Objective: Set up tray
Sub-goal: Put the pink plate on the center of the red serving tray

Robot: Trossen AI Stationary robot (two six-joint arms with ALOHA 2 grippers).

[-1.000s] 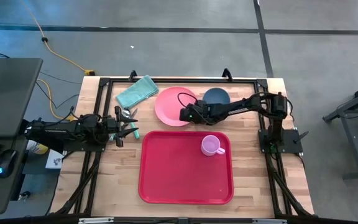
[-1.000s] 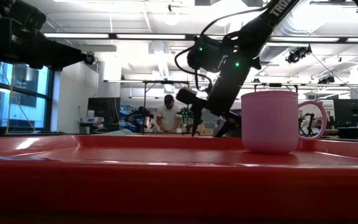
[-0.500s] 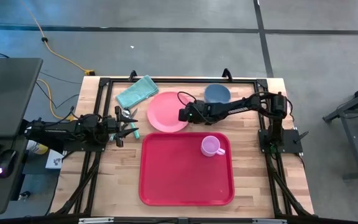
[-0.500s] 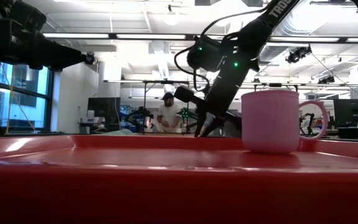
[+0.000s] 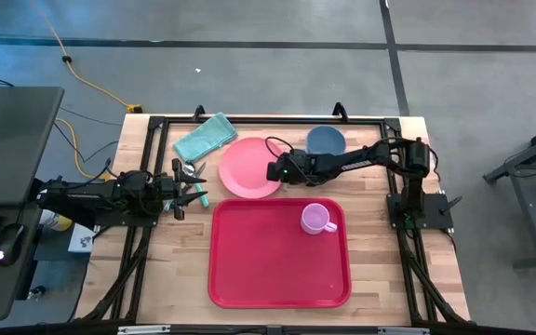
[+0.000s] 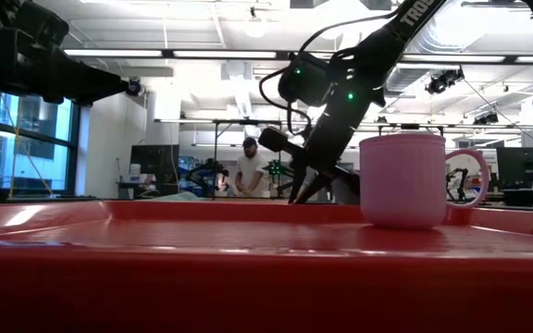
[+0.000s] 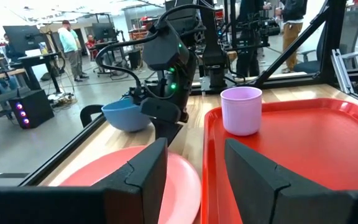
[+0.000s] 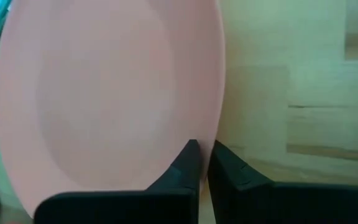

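Observation:
The red tray (image 5: 277,265) lies at the table's middle near side, with a pink cup (image 5: 316,219) standing in its far right part. A round pink plate (image 5: 249,166) lies on the wood just beyond the tray's far edge. My right gripper (image 5: 270,173) is shut on the plate's right rim. My left gripper (image 5: 196,182) waits open left of the plate, near the table's left edge, with nothing between its fingers (image 7: 148,171). My right gripper pinches the plate's right rim (image 8: 211,134) between its two fingers, which stand almost together. They come from the table's right, slanting down. The rest of the plate (image 7: 104,177) appears to lie flat on the table.
A blue bowl (image 5: 325,140) stands at the far side, right of the plate and under my right arm. A teal cloth (image 5: 205,137) lies at the far left. A person (image 6: 248,171) stands in the room beyond the table.
My right gripper has shut on the plate's right rim. The plate has slid a little toward the table's left and near edges and now lies clear of the blue bowl. My left arm has kept still.

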